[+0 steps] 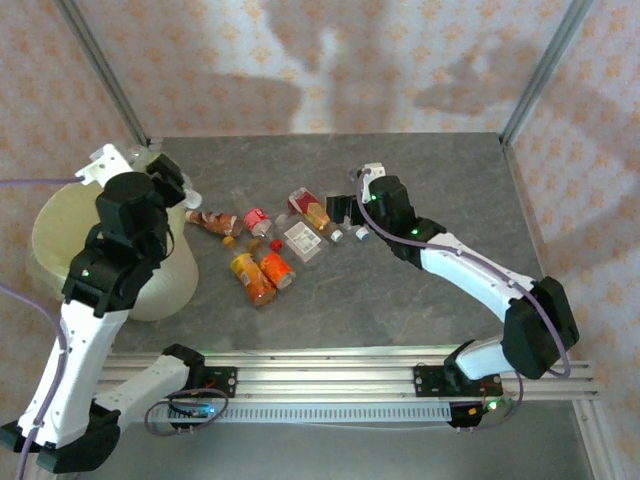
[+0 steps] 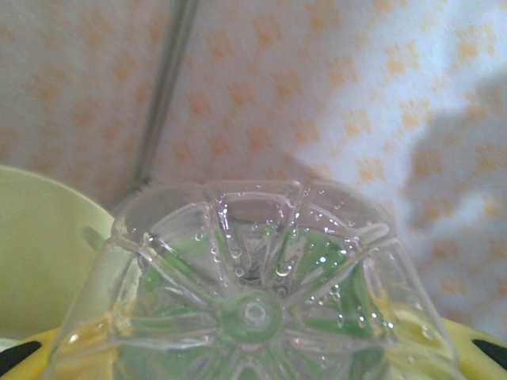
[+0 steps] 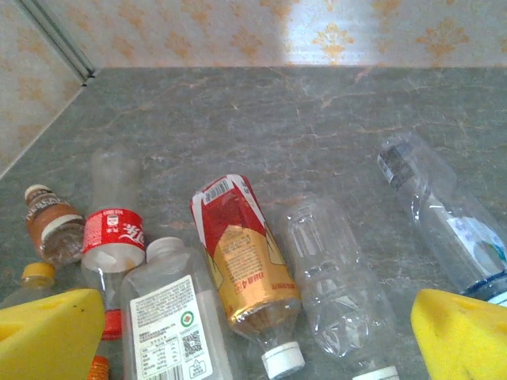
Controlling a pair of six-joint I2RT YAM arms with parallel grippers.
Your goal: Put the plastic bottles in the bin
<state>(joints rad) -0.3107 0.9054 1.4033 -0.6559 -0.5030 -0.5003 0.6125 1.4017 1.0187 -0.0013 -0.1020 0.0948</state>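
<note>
Left claw point(image 1: 170, 185), clenched on a clear bottle point(image 2: 253, 309), hovers at the bin point(image 1: 42, 222) rim (next: shift inward, release); right claw point(image 3: 257, 332) gapes empty.

pale yellow-green bin point(image 1: 170, 285), grey veined table point(image 1: 400, 300), clear bottle point(image 2: 253, 309), red-gold labelled bottle point(image 3: 242, 253), yellow right fingers point(image 3: 47, 332)

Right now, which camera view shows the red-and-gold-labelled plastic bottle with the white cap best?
The right wrist view: the red-and-gold-labelled bottle lies close and central, with its label and cap clear. The top external view shows it small, among other bottles.
</note>
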